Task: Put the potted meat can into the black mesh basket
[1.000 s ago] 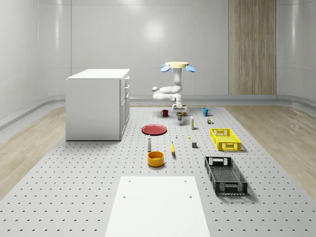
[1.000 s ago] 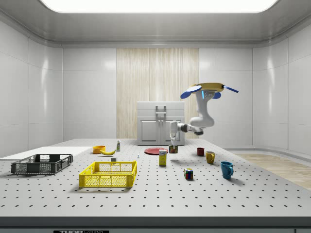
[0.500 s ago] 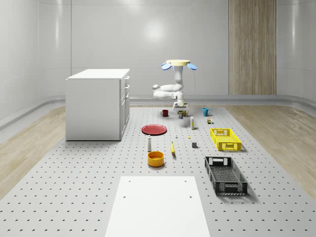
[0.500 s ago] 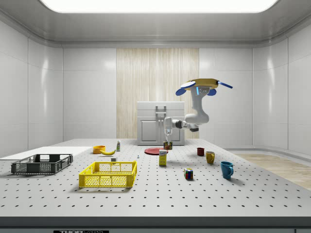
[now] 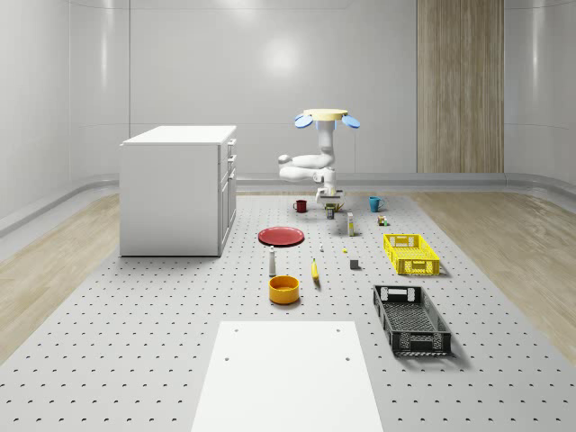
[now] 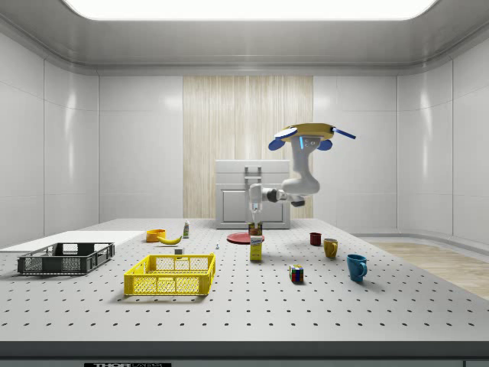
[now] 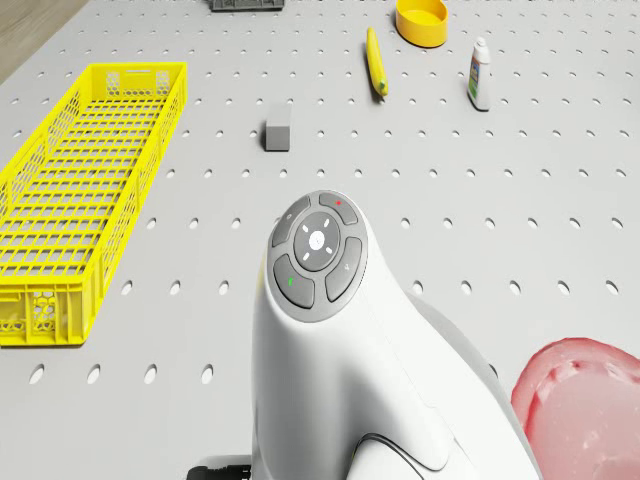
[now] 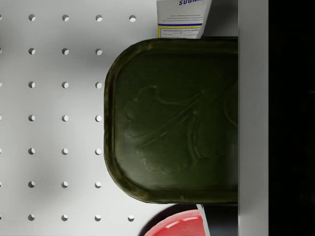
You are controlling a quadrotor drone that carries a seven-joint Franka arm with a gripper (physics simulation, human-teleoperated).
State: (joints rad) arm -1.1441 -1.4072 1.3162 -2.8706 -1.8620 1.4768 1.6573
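At centre of the side view the drone (image 6: 309, 134) hovers over the table (image 6: 306, 313), its gripper (image 6: 254, 218) clamped on the potted meat can (image 6: 255, 228) above the red plate (image 6: 244, 238). The whole-scene view's lower right shows the black mesh basket (image 5: 411, 320), well apart.

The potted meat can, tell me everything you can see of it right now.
The potted meat can shows its dark olive top in the wrist view: a rounded rectangle with a raised rim and an embossed leafy pattern, metallic-looking. In the side view it hangs lifted off the table under the end effector, level, above the sugar box and near the red plate. The drone hovers over the table's far part.
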